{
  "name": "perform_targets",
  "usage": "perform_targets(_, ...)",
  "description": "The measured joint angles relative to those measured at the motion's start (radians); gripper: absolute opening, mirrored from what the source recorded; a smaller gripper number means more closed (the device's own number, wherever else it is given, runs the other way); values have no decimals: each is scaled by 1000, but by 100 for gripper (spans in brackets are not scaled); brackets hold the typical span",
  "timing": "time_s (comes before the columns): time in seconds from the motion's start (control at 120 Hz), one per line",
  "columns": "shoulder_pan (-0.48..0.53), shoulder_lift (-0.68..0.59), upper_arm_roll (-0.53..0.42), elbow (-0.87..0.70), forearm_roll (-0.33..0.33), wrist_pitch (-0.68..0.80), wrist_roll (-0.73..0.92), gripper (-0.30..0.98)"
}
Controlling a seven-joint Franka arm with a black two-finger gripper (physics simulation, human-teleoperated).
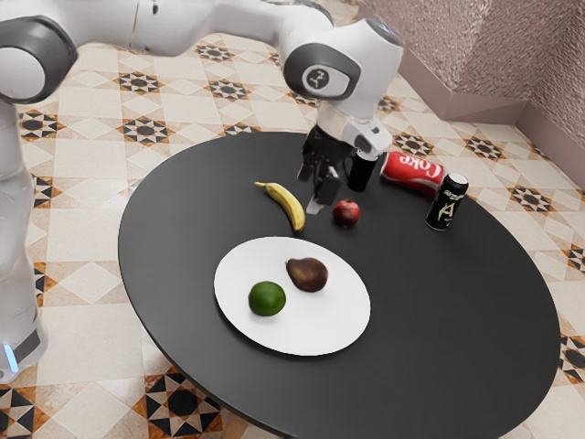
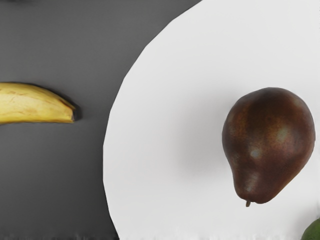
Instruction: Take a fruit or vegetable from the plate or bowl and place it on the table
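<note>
My gripper (image 1: 318, 194) hangs above the table between the banana and the small red fruit, beyond the plate, open with nothing between its fingers. On the white plate (image 1: 334, 334) lie a dark brown pear (image 1: 309, 274) and a green lime (image 1: 267, 299), side by side and apart. In the wrist view the pear (image 2: 270, 142) rests on the plate (image 2: 160, 125), its stem visible, and a bit of the lime (image 2: 313, 233) shows at the corner.
A banana (image 1: 288, 206) and a red fruit (image 1: 346, 214) lie on the black table (image 1: 183, 210). Past them are a fallen Coke can (image 1: 411, 172), an upright black can (image 1: 446, 203) and another dark can (image 1: 361, 172) beside the gripper. In the wrist view, the banana's end (image 2: 37, 104) is near the plate.
</note>
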Motion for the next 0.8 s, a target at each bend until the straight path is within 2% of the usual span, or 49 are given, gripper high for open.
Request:
perform_targets(0.133, -45, -34, 0, -110, -61, 70, -78, 69)
perform_targets(0.325, -217, -35, 11, -119, -84, 124, -173, 69)
perform_targets(0.408, -258, -54, 20, -158, -99, 134, -212, 69)
perform_targets(0.558, -212, -129, 21, -270, -140, 145, -270, 69)
perform_targets(0.8, -213, -166, -15, -359, -195, 152, -347, 68)
